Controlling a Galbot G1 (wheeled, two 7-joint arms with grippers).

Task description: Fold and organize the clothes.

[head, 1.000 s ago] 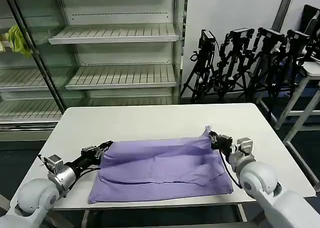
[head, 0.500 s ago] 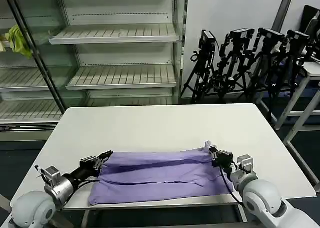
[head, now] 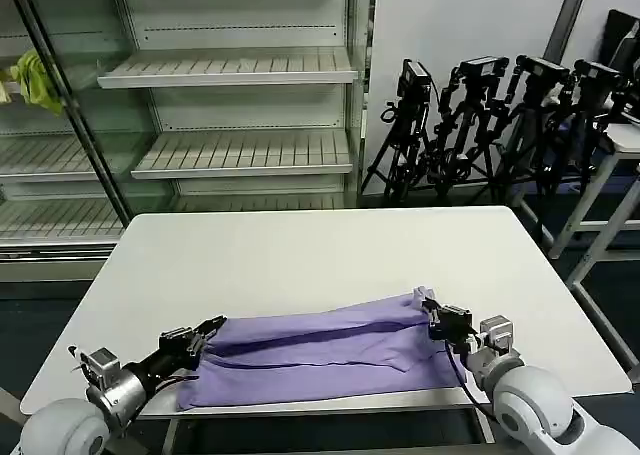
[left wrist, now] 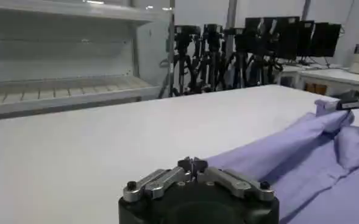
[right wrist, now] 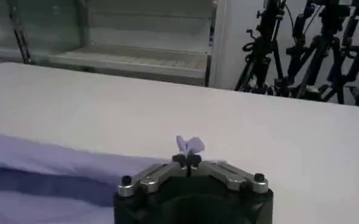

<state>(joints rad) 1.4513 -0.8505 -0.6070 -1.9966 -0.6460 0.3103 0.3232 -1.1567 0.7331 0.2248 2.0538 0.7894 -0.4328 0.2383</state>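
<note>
Left claw (head: 208, 327), right claw (head: 432, 318): pinched T-shirt (head: 330, 350) corners | risk: thin fabric slipping free, fold collapsing onto worktop (head: 300, 255).

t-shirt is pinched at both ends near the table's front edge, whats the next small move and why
Probably lower both corners onto the T-shirt and let go. The left gripper and right gripper are each shut on a far corner, and the held edge is still up at the cloth's far side, well short of the near hem at the table front, so the fold still has to be laid down.
</note>
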